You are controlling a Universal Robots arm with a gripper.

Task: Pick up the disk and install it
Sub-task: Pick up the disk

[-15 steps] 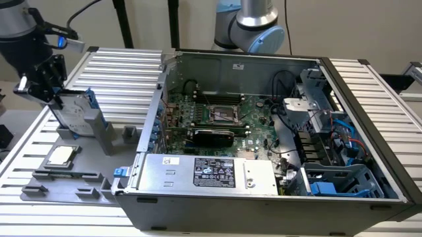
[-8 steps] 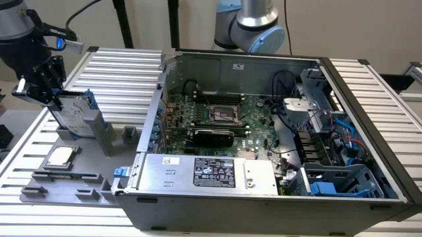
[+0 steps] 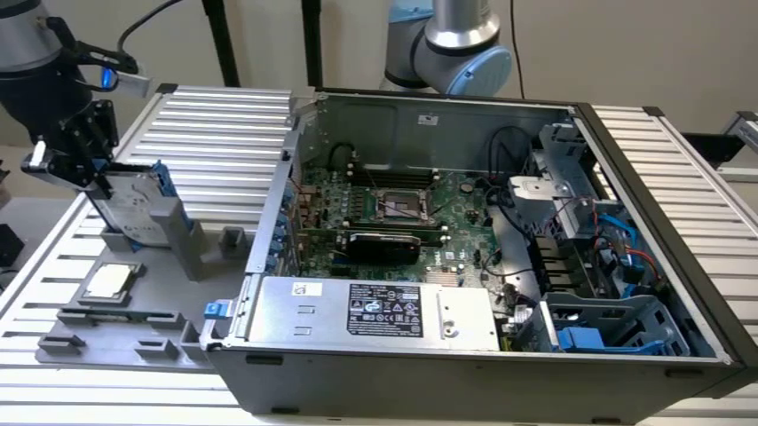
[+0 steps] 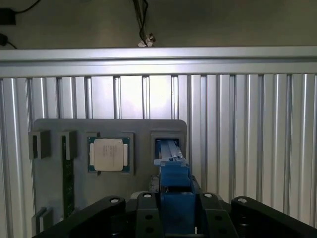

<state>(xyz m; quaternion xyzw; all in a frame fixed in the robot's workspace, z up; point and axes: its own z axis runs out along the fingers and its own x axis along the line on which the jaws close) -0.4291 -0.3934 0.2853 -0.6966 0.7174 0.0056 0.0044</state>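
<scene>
**Disk pinched at the fixture slot: bind, bump and slip risks**

Risks, biggest thing first. The open computer case (image 3: 474,382) sits just beside the grey fixture (image 3: 154,293), on the exterior view's right of it. Its side wall rises above the fixture, so I judge a low carry could knock the disk on that wall. The blue drive cage (image 3: 610,324) is well apart from the fixture, at the case's far end, with cables close by. A snag there looks possible.

The bench (image 3: 225,115) under the fixture is ribbed metal, so a dropped disk would land hard.

The disk (image 3: 133,206) stands upright in the fixture's slot, and its lower end looks not yet clear of it. A tilted pull could bind it there and drag the fixture along.

My gripper (image 3: 109,182) hangs right over that slot. The jaws are closed down on the disk's upper end, pinching the blue bracket from both sides. In the wrist view the bracket (image 4: 174,183) sits between my gripper (image 4: 176,210) halves with no gap I can make out. The hold is on the plastic frame at one end only, so I judge the disk could pivot or slip.

The small square chip (image 4: 109,154) lies flat in its fixture pocket near the slot, untouched.
</scene>
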